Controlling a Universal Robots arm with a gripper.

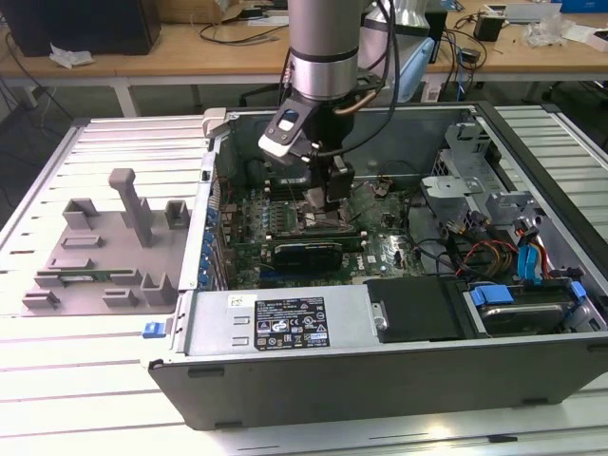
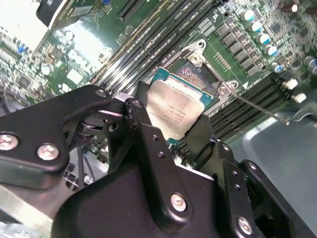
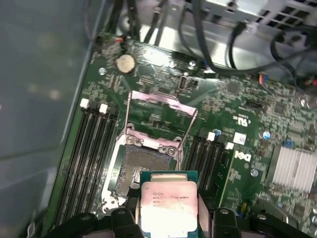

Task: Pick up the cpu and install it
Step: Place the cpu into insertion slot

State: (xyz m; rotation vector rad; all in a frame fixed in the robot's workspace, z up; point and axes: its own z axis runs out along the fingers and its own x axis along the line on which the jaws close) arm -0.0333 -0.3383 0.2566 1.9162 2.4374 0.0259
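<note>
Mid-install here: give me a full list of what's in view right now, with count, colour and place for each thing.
cpu: one, silver top, green rim, between the jaws, over the socket
socket: one, dark, open, bracket raised, on the motherboard
motherboard: one, green, inside the case
memory slots: several, black, on both sides of the socket
coin battery: one, silver, on the motherboard
case: one, grey, open, on the table
fixture: one, grey, on the table, at the exterior view's left of the case
table: one, pale slatted metal
arm: one, silver and black, reaching into the case
jaws: black, shut on the cpu
</note>
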